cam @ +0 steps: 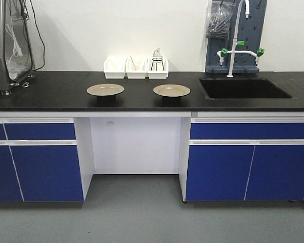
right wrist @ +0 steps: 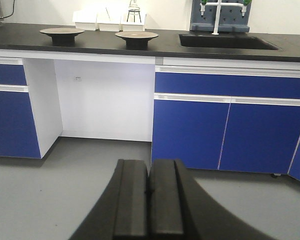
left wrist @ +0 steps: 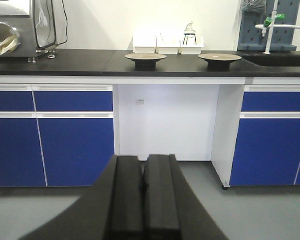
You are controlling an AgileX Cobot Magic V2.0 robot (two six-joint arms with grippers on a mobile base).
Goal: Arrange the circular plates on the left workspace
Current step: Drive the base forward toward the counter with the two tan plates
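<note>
Wrist views show your jaws pressed together; take the stiff, slick, probably fragile plates (left wrist: 145,56) (left wrist: 219,57) by their rims.

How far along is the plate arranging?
Nothing looks done: left plate and right plate sit on the countertop centre, above the knee gap. Nothing in hand: left end effector and right end effector are shut, empty, short of the bench. Remaining: moving both plates leftward.
</note>
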